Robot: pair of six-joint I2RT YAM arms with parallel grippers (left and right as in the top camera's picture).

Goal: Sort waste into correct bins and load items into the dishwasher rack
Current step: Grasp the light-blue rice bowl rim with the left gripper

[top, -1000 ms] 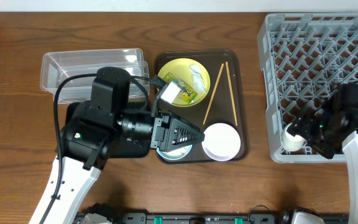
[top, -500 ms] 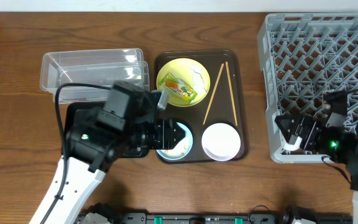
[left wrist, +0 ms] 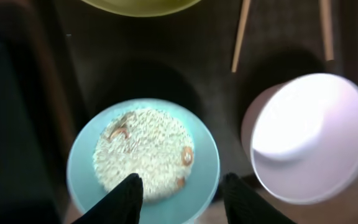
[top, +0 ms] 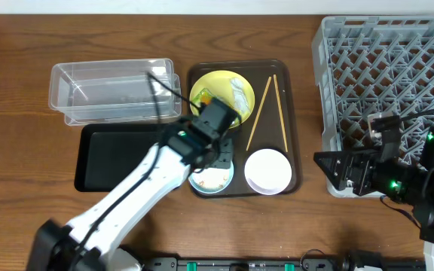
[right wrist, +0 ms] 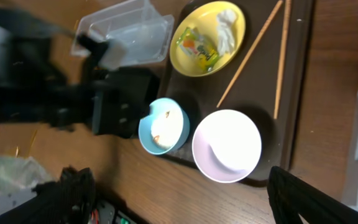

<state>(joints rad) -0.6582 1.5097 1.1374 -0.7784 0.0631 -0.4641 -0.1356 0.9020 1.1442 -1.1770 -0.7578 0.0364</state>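
The light-blue bowl (left wrist: 143,158) holds white rice grains with beige crumbs and sits at the front left of the brown serving tray (top: 291,128). My left gripper (left wrist: 182,199) is open, its fingers hanging over the bowl's near rim; overhead it is just above the bowl (top: 211,179). The white bowl (top: 268,171) is empty beside it. The yellow plate (top: 222,94) carries the printed wrapper (right wrist: 197,45) and the white paper scrap (right wrist: 225,25). Two chopsticks (top: 262,113) lie right of the plate. My right gripper (right wrist: 185,199) is wide open and empty, left of the grey rack (top: 390,83).
The clear tub (top: 115,90) stands at the back left, with the black tray (top: 115,154) in front of it. My left arm crosses the table's front from the bottom left. The rack's front-left corner is close beside my right gripper (top: 330,167).
My left arm has swung off the black tray, and its wrist now sits over the light-blue bowl. My right gripper has moved left, away from the rack's front edge, towards the serving tray.
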